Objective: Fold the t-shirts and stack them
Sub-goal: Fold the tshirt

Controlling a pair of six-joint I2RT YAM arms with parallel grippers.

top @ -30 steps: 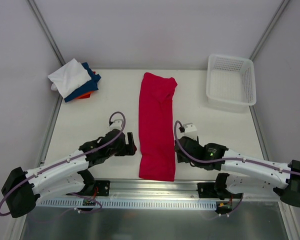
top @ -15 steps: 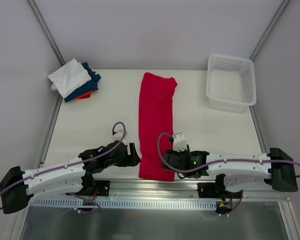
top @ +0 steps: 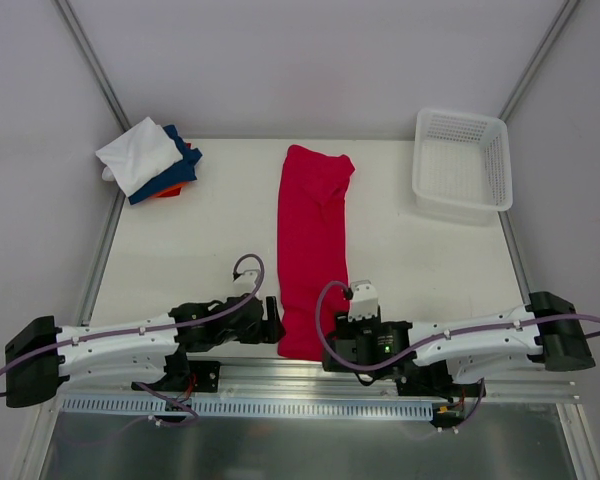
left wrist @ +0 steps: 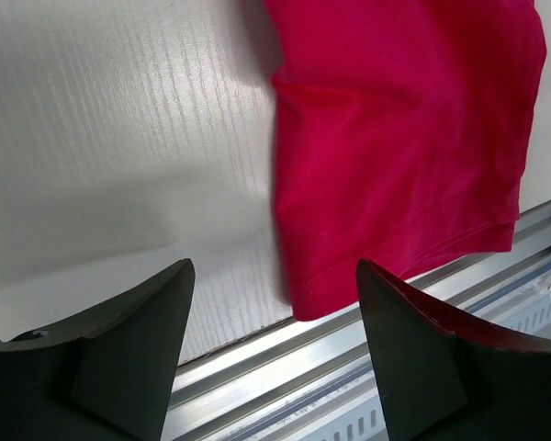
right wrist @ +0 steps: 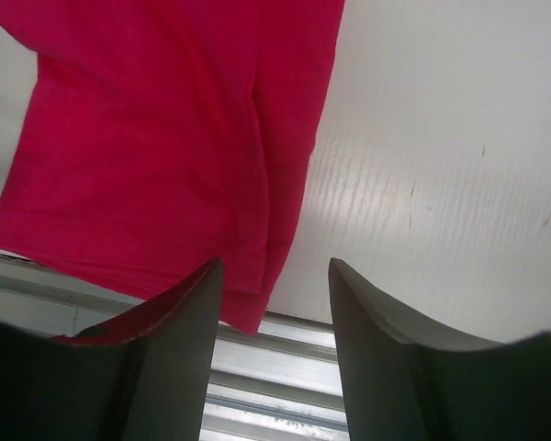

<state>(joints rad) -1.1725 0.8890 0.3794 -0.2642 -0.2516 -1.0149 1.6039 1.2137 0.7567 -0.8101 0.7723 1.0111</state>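
A crimson-red t-shirt (top: 311, 240) lies folded into a long strip down the middle of the table, its hem at the near edge. It shows in the left wrist view (left wrist: 404, 138) and the right wrist view (right wrist: 165, 138). My left gripper (top: 276, 328) is open, low at the hem's left corner. My right gripper (top: 332, 352) is open, low at the hem's right corner. Neither holds cloth. Folded white (top: 138, 154), dark blue (top: 176, 170) and orange (top: 166, 190) t-shirts are stacked at the far left.
A white lattice basket (top: 462, 163) stands at the far right corner. A metal rail (top: 310, 378) runs along the table's near edge, right under both grippers.
Both grippers have moved toward the near edge and inward, from beside the strip's lower part to the two corners of its hem. The shirt has not moved.
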